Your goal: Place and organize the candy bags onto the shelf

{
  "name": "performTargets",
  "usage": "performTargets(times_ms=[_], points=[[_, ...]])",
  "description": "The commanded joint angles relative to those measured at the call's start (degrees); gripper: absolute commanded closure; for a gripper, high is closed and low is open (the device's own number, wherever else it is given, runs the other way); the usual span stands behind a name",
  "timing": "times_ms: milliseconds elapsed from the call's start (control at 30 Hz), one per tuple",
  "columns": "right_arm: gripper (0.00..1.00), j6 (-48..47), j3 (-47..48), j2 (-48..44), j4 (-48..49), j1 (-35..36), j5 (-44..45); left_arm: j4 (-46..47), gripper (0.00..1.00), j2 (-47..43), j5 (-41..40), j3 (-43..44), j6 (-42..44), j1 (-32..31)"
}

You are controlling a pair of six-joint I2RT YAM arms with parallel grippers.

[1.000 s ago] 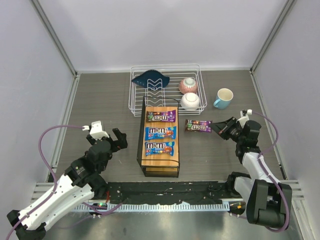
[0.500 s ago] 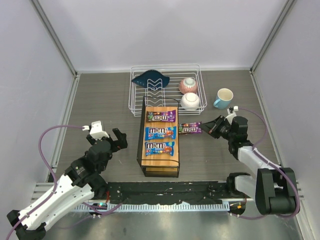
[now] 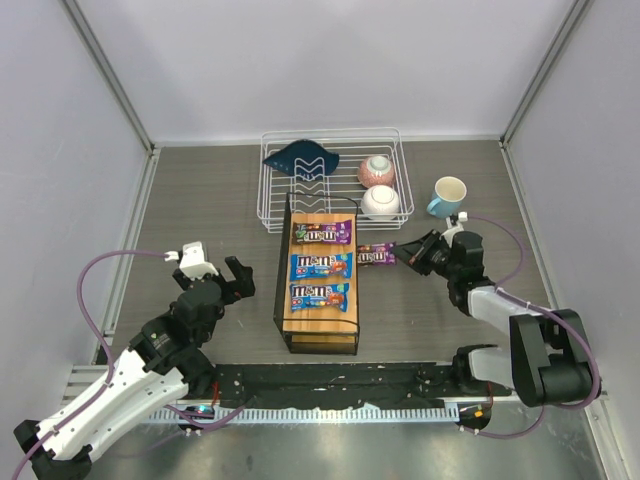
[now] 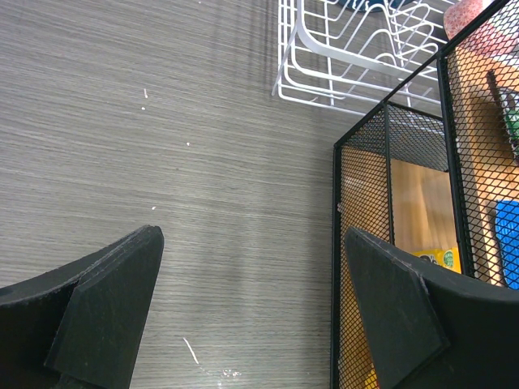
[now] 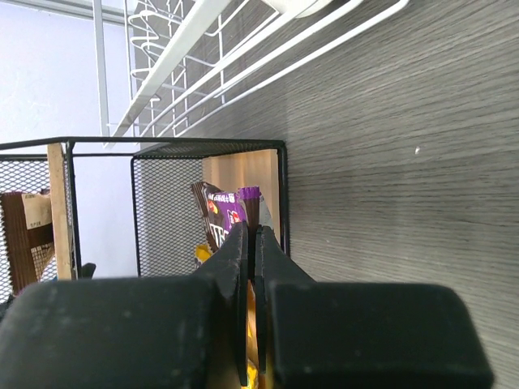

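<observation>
The right tool is clamped on a purple glossy candy bag partly inside the black-framed wooden-topped shelf; the left tool stands apart.

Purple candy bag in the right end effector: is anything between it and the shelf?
Nothing visible: the purple candy bag, pinched by the right end effector, reaches into the shelf's lower level with its left end. Three bags already cover most of the top plank.

Part of the purple packet hidden behind the right fingers.
</observation>
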Motion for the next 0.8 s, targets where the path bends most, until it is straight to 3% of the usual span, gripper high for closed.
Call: performTargets(times_ms=[0, 767], points=[[0.99, 2.11, 2.28, 2.39, 6.99, 1.55, 2.30, 1.63, 0.00, 0.16, -0.37, 0.28, 0.71, -0.23], [0.99, 6.85, 7.29, 20.50, 18.41, 14.21, 10.30, 1.54, 0.00, 0.42, -0.28, 0.19, 0.53, -0.23]])
